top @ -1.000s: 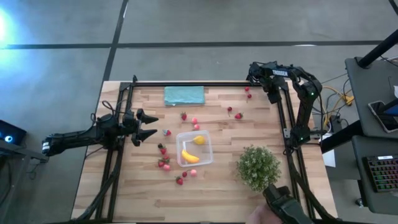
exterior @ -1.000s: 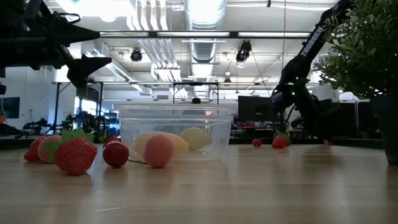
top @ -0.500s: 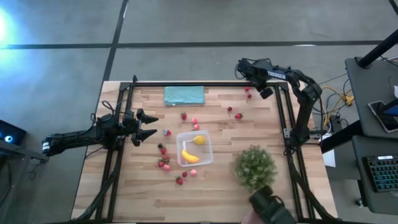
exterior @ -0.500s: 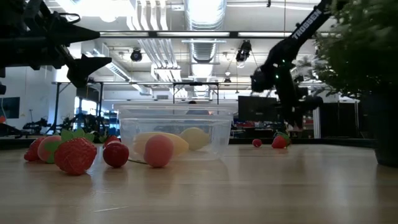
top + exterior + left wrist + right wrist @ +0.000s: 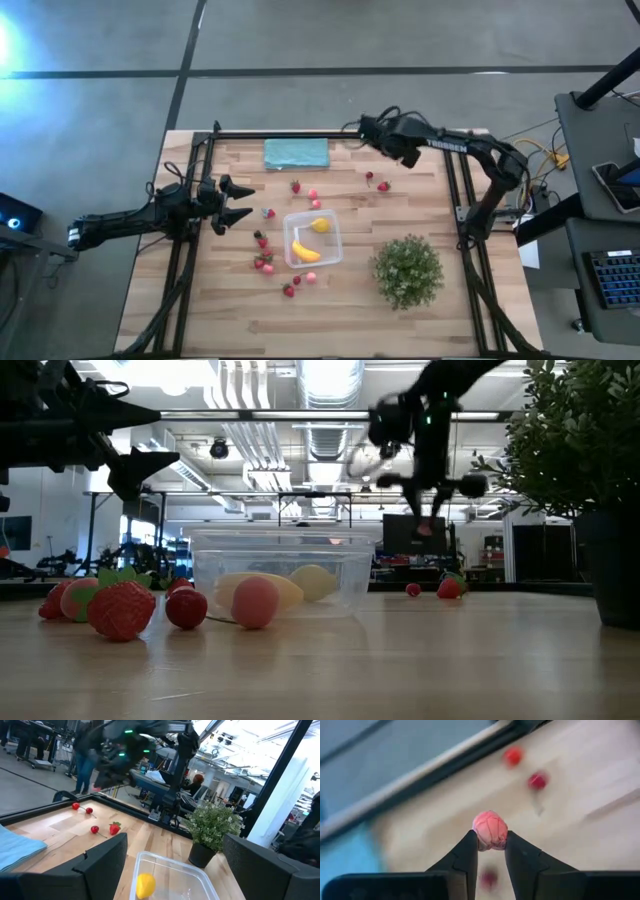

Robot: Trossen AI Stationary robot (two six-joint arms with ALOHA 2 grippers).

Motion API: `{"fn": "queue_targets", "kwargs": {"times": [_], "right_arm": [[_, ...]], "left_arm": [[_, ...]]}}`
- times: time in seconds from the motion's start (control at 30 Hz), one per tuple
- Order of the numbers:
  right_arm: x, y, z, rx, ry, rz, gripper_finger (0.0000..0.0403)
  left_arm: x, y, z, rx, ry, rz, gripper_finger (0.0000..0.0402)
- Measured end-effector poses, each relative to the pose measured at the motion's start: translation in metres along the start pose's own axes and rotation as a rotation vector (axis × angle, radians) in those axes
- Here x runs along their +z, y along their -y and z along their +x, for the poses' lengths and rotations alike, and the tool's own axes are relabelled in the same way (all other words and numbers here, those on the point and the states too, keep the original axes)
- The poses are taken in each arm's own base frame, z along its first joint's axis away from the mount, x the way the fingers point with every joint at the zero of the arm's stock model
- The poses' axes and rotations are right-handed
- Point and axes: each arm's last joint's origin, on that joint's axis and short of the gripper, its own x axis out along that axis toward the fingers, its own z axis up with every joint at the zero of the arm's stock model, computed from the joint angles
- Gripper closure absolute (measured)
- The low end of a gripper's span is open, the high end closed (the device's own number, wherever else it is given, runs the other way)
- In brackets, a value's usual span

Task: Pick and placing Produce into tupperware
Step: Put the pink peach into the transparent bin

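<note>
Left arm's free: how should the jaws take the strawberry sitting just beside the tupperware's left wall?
Come straight down from above and close on the red body of the strawberry, not its green leafy end. It lies alone on the table, just clear of the tupperware, so set the jaws parallel to that wall. The left gripper hangs open close by; I'd expect little travel.

Banana (image 5: 305, 252) and lemon (image 5: 320, 225) lie in the tupperware (image 5: 335, 244); strawberries (image 5: 264, 262) left — plant (image 5: 408, 270) right.
</note>
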Motion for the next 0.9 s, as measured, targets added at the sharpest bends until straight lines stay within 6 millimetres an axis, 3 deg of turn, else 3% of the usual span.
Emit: {"fn": "queue_targets", "kwargs": {"times": [0.23,0.43,0.7,0.9], "right_arm": [[-0.065,-0.012,-0.067,0.411,-0.177,-0.404,0.0326],[-0.121,-0.017,-0.107,0.735,-0.422,-0.625,0.0326],[-0.180,-0.001,-0.110,0.684,-0.529,-0.711,0.0326],[-0.212,-0.002,-0.090,0.613,-0.617,-0.765,0.0326]], "left_arm": [[0.000,0.000,0.000,0.000,0.000,0.000,0.0088],[0.000,0.000,0.000,0.000,0.000,0.000,0.0088],[0.000,0.000,0.000,0.000,0.000,0.000,0.0088],[0.000,0.000,0.000,0.000,0.000,0.000,0.0088]]}}
